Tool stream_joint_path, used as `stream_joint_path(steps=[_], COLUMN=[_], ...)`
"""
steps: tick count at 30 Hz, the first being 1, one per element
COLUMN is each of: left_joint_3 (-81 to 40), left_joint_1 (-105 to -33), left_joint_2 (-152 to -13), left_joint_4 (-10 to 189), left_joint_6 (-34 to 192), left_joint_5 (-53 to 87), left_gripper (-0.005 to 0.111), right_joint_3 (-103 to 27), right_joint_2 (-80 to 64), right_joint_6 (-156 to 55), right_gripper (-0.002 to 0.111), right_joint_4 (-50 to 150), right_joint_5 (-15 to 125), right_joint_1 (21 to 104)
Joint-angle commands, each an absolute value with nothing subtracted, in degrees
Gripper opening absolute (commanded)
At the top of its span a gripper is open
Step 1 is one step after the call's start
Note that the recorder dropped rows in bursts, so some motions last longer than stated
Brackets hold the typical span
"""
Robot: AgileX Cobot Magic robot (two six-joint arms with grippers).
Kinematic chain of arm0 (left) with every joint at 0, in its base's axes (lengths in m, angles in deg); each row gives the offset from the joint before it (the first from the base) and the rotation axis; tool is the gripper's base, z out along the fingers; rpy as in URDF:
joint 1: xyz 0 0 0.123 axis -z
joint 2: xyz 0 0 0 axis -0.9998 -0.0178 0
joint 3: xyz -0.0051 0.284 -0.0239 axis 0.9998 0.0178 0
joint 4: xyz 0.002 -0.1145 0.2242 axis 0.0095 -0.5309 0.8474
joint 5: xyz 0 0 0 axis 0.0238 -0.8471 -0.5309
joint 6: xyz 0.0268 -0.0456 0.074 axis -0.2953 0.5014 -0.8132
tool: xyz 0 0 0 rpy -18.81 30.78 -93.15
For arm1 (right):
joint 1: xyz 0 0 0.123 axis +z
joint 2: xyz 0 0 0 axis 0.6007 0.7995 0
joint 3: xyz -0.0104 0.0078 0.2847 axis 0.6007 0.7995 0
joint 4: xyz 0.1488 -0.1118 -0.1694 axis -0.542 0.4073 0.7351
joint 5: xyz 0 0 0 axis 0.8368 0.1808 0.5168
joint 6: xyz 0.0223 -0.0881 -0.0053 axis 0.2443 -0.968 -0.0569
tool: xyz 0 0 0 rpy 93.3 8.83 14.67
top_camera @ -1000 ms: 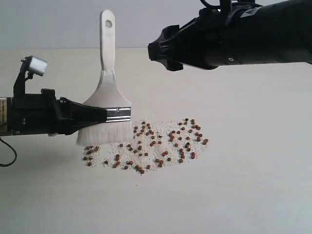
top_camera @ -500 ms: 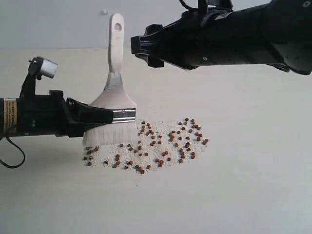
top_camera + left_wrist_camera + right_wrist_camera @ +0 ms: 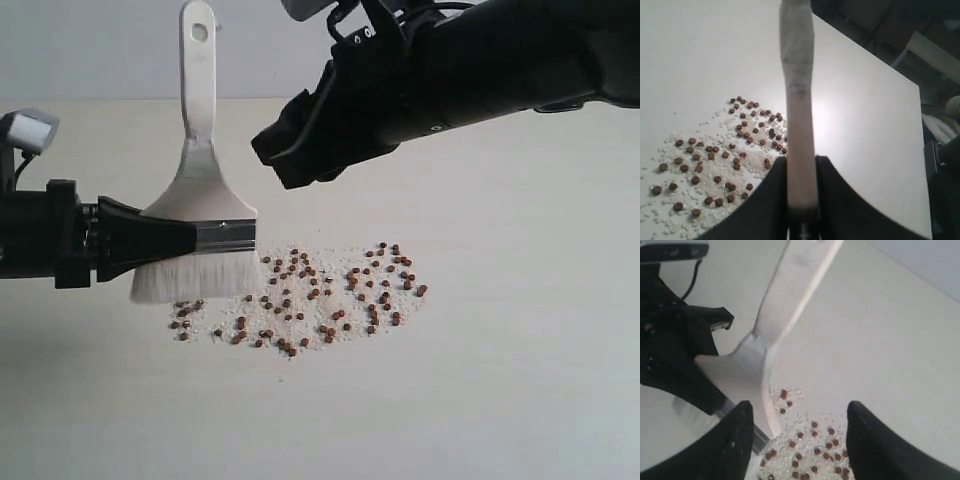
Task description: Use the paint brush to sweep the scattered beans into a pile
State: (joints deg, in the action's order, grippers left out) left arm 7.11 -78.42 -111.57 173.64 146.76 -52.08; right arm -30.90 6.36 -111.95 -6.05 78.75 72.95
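Barely started: the beans [image 3: 320,295] lie spread across the counter [image 3: 520,380] just beside the bristles, with no pile formed, so the sweeping looks all ahead. Left fingers [image 3: 150,238] clamp the brush [image 3: 200,190] upright by its ferrule; right fingers [image 3: 732,440] hang spread and empty near the handle.

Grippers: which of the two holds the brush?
The left gripper, clamped on the brush at its metal band. The right gripper hangs open nearby, holding nothing.
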Motion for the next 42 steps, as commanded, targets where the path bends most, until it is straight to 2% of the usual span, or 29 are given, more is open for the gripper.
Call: stream_joint_path(steps=[1, 10, 15, 20, 24, 26, 34, 37, 42], left_joint_3=[6.79, 6.79, 6.79, 6.79, 6.79, 6.79, 6.79, 6.79, 6.79], left_joint_1=[-78.66, -78.66, -78.66, -78.66, -78.66, -78.66, -78.66, -78.66, -78.66], left_joint_2=[-113.34, -113.70, -113.70, -113.70, -113.70, -113.70, -113.70, -113.70, -113.70], left_joint_4=[173.87, 174.84, 174.84, 175.61, 175.76, 175.76, 175.59, 175.73, 175.86], left_joint_6=[147.13, 146.54, 146.54, 147.00, 147.48, 147.48, 147.75, 147.75, 147.75], left_joint_5=[-53.32, -53.32, -53.32, -53.32, -53.32, -53.32, -53.32, -53.32, -53.32], left_gripper=[0.000, 0.000, 0.000, 0.000, 0.000, 0.000, 0.000, 0.000, 0.000], right_joint_3=[-31.44, -31.44, -31.44, -31.33, -31.33, -31.33, -31.33, -31.46, -31.46], right_joint_2=[6.01, 5.11, 5.19, 7.73, 15.41, 18.58, 23.53, 23.53, 23.53], right_joint_6=[-115.31, -120.47, -126.63, -138.27, -149.38, -151.85, -142.49, -151.46, -152.72], right_gripper=[0.048, 0.047, 0.026, 0.001, 0.000, 0.000, 0.000, 0.000, 0.000], right_joint_4=[-11.48, -8.53, -9.60, -26.38, -40.22, -42.73, -46.81, -46.36, -49.12], right_joint_5=[77.78, 78.21, 89.45, 99.85, 118.95, 123.29, 118.28, 118.58, 119.07], right_joint_1=[72.55, 70.68, 64.57, 55.72, 50.75, 50.08, 50.22, 50.92, 50.92])
